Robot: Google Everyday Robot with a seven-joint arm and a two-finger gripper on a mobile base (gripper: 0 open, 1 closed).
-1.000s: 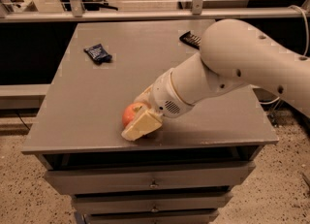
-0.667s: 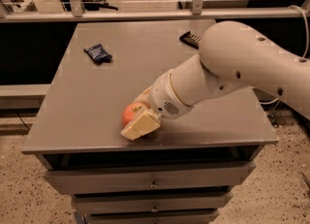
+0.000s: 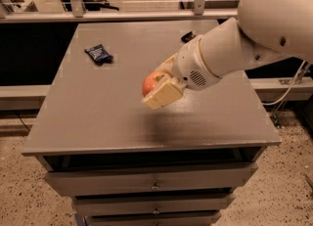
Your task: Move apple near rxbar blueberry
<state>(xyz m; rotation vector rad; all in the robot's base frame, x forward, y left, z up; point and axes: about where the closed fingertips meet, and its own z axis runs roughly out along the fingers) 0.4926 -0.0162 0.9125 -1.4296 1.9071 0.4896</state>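
Observation:
The red-orange apple is held in my gripper, lifted above the grey tabletop near its middle, with a shadow under it. The cream-coloured fingers are shut around the apple, and the near finger hides its right side. The rxbar blueberry, a small crumpled dark blue wrapper, lies on the far left part of the table, well to the upper left of the apple. My white arm reaches in from the upper right.
A black bar wrapper lies at the far side of the table, partly hidden by my arm. The table is a grey cabinet with drawers below its front edge. A railing runs behind it.
My gripper has lifted the apple off the tabletop and carried it up and away from the front edge. The view has not changed.

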